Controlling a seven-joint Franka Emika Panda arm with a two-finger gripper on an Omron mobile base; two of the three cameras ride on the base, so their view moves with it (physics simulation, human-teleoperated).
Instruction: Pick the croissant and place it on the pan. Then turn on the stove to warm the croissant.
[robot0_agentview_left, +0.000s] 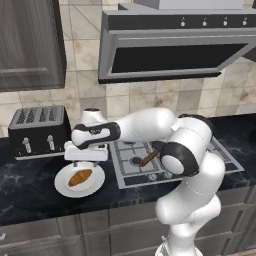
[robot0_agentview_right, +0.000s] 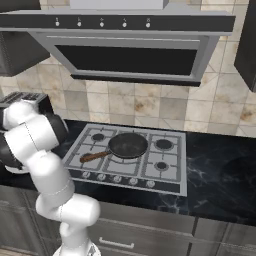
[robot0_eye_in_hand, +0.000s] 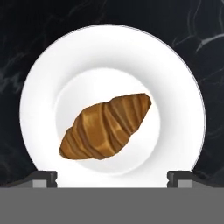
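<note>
Croissant lies on plate under the spread hand.

Golden croissant on plate; pan on stove.

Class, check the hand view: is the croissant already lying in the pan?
No, the croissant lies on the white plate on the dark counter, and the pan on the stove holds nothing.

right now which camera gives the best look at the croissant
The hand view: the croissant sits mid-frame, seen from straight above on the white plate, ridges clear, beyond the open gripper tips. The left base view shows it small on the plate, just below the hand. In the right base view I cannot make it out.
</note>
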